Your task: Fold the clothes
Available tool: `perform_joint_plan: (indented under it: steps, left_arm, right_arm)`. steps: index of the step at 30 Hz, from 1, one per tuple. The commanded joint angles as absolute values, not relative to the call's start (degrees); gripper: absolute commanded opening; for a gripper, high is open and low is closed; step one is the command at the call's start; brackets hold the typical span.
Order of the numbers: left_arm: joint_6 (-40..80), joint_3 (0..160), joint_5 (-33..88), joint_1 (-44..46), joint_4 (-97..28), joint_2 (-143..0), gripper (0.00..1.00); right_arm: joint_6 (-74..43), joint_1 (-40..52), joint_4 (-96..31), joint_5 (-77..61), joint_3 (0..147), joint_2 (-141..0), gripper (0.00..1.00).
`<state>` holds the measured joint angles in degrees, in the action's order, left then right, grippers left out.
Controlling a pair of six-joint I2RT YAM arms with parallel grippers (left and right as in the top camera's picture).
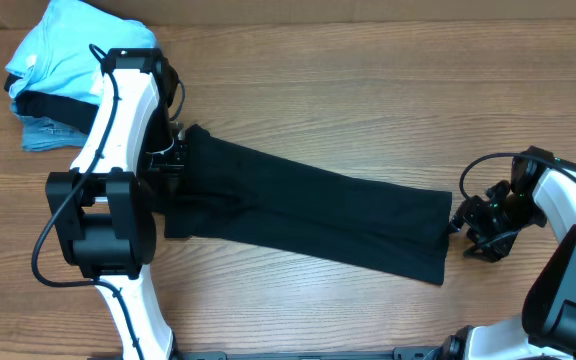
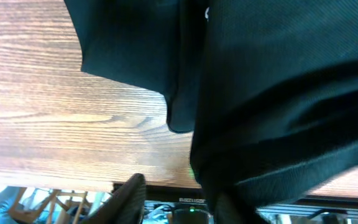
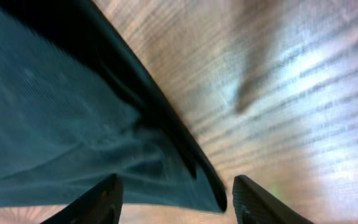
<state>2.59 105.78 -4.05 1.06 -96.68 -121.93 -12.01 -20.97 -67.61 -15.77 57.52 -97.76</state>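
Note:
The black shirt lies folded into a long strip, running diagonally from the left middle to the right front of the wooden table. My left gripper is at the strip's left end. In the left wrist view its fingers are apart, and black cloth drapes over the right finger. My right gripper is at the strip's right end. In the right wrist view its fingers are partly open with the shirt's corner between them, not pinched.
A pile of folded garments sits at the back left, with a light-blue one on top and a denim-blue one below. The table's front edge shows in the left wrist view.

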Motion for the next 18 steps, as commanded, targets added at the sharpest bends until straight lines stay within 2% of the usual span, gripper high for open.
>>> perform_joint_plan:
  steps: [1,3,5,10,12,15,18]
  left_arm:
    - [2.55,105.51,-3.09,0.67,-96.88,-117.93,0.52]
    - [2.59,105.51,-3.11,0.62,-96.82,-114.72,0.59]
    - [2.59,105.51,-3.14,0.62,-96.36,-112.31,0.61]
    - [2.55,105.51,0.21,0.95,-93.34,-108.99,0.61]
    - [2.52,105.16,2.68,1.67,-91.77,-109.03,0.58]
    - [0.69,102.00,5.43,4.01,-87.29,-109.06,0.58]
    - [-0.75,96.29,5.91,7.66,-80.84,-109.08,0.63]
  right_arm:
    - [-12.12,-21.26,-66.26,-18.28,57.49,-96.53,0.59]
    - [-11.97,-21.23,-65.80,-20.71,57.78,-96.36,0.59]
    - [-11.86,-21.23,-65.80,-21.32,58.30,-96.03,0.59]
    - [-11.73,-21.23,-65.58,-21.30,58.98,-94.17,0.60]
    - [-11.73,-21.23,-65.56,-21.32,58.98,-93.84,0.61]
    - [-11.55,-21.23,-65.39,-21.30,58.96,-93.82,0.66]
    - [-11.55,-21.23,-64.79,-21.34,58.96,-93.82,0.71]
